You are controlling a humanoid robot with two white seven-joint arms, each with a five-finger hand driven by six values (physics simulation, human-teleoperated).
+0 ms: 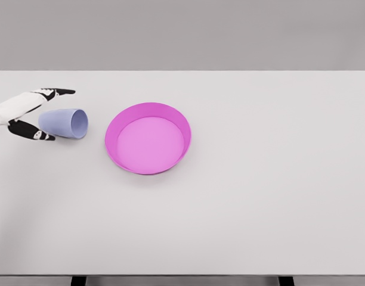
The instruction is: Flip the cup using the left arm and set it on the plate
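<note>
A pale blue cup (64,123) lies on its side on the white table, its mouth facing right toward the plate. My left hand (44,113) comes in from the left edge and straddles the cup's base end, fingers spread: one fingertip (64,92) reaches above the cup, another (40,136) lies below it. The fingers are not closed on the cup. A magenta plate (148,138) with a raised rim sits just right of the cup, apart from it. The right arm is out of view.
The white table (260,179) stretches wide to the right and front of the plate. Its back edge runs along the grey wall; the front edge is near the bottom of the view.
</note>
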